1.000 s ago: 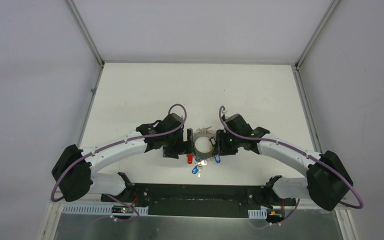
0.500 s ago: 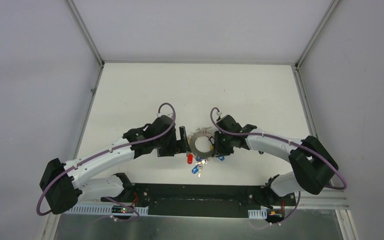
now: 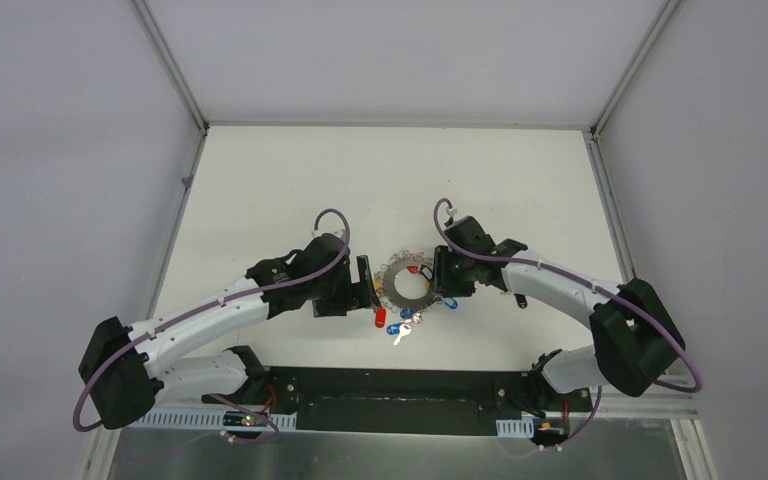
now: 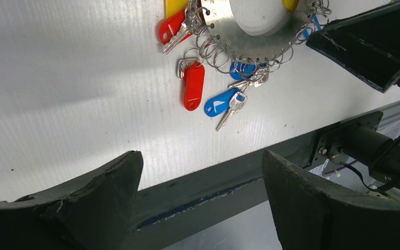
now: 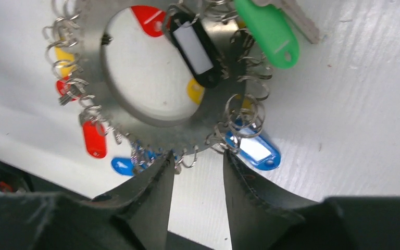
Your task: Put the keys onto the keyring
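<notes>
Looks laid flat on the table (image 3: 260, 180) now, the keyring (image 3: 390, 290), after being hugged close from both sides a moment ago. Backed off a bit, left gripper (image 4: 200, 159), wide open and empty. Sits at the rim, right gripper (image 5: 198, 159), a little open (nothing pinched). Lies by the ring's edge, red key (image 4: 193, 86), maybe not hooked on. Probably more to do.

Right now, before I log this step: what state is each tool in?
Left tool: open wide, empty.
Right tool: partly open, empty, tips at the keyring rim.
</notes>
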